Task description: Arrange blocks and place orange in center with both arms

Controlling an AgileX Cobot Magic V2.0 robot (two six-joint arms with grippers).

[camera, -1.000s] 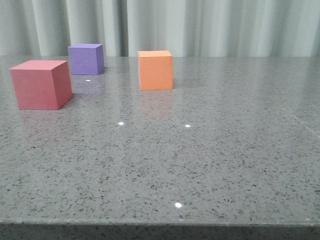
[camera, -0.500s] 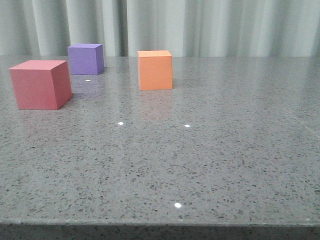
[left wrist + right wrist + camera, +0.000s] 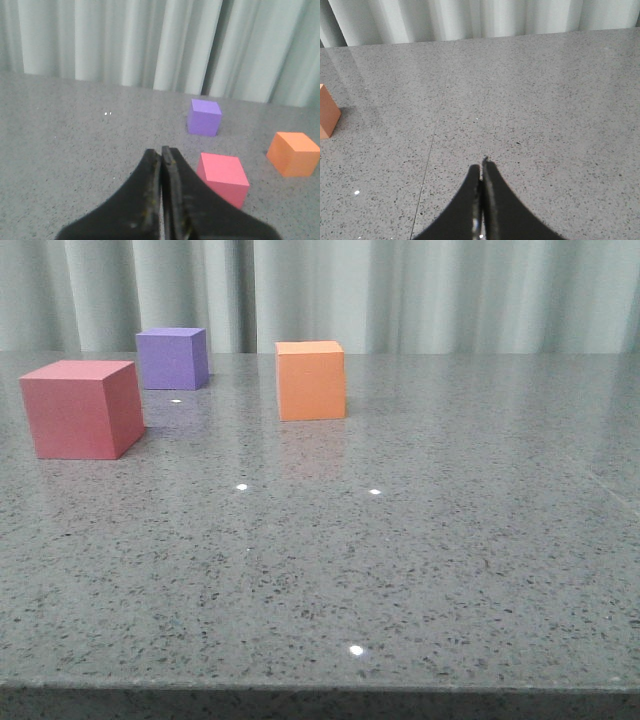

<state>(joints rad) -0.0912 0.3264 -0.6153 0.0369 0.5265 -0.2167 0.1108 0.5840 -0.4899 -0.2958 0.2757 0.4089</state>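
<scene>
Three blocks rest on the grey speckled table [image 3: 420, 570]. The pinkish-red cube [image 3: 82, 408] is nearest, at the left; the purple cube [image 3: 172, 357] lies behind it, and the orange cube [image 3: 311, 379] sits further right. No arm shows in the front view. In the left wrist view my left gripper [image 3: 161, 150] is shut and holds nothing, hanging above the table short of the pinkish-red cube [image 3: 224, 177], with the purple cube [image 3: 204, 117] and orange cube [image 3: 293, 153] beyond. My right gripper [image 3: 481, 167] is shut and holds nothing over bare table, with an edge of the orange cube [image 3: 327, 118] far off to one side.
Pale pleated curtains [image 3: 400, 295] hang behind the table's far edge. The table's front edge [image 3: 320, 685] runs along the bottom of the front view. A thin seam [image 3: 427, 165] crosses the tabletop near my right gripper.
</scene>
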